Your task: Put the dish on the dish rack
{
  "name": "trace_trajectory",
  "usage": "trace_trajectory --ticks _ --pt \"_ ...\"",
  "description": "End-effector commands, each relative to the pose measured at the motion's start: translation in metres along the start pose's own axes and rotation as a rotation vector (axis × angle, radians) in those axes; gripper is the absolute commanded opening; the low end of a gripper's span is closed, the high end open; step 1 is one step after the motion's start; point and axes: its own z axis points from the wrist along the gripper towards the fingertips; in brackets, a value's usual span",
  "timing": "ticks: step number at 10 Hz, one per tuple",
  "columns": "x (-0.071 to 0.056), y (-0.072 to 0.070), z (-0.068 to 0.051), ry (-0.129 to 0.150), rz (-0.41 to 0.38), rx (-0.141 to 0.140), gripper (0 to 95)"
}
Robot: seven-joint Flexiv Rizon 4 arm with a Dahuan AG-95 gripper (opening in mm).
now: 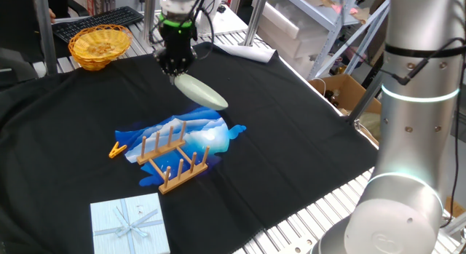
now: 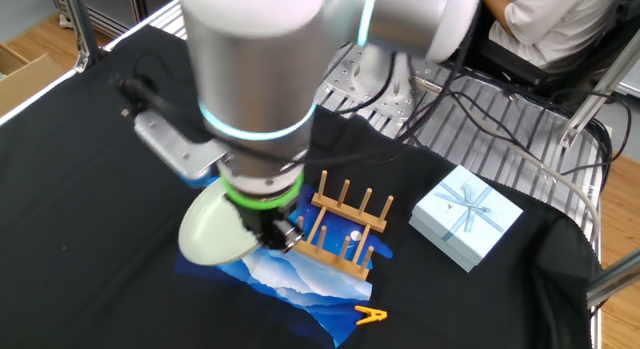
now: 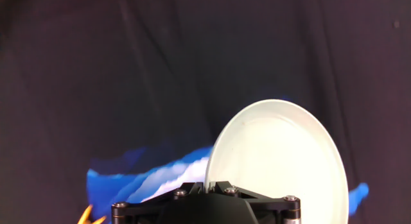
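Note:
My gripper (image 1: 177, 73) is shut on the rim of the dish (image 1: 202, 92), a pale green-white plate, and holds it tilted in the air above the cloth, behind the dish rack (image 1: 172, 162). In the other fixed view the dish (image 2: 210, 229) hangs left of the wooden rack (image 2: 345, 229), under the gripper (image 2: 268, 226). In the hand view the dish (image 3: 282, 153) slants out from the gripper (image 3: 209, 183), its broad face to the camera; the rack is out of that view.
A blue-white patterned cloth (image 1: 211, 134) lies under the rack. An orange clothespin (image 1: 116, 149) lies left of it. A pale blue gift box (image 1: 129, 223) sits at the front. A yellow wicker basket (image 1: 99, 45) stands at the back left.

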Motion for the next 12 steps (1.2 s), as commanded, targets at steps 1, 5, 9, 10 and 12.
trace_trajectory --ticks 1,5,9,10,12 --pt "0.017 0.004 -0.014 0.044 0.025 -0.057 0.0" --pt "0.047 0.014 -0.031 0.111 0.080 -0.160 0.0" --pt "0.078 0.021 -0.045 0.168 0.128 -0.259 0.0" --pt "0.080 0.021 -0.045 0.170 0.132 -0.263 0.0" --pt "0.080 0.021 -0.045 0.195 0.149 -0.297 0.0"
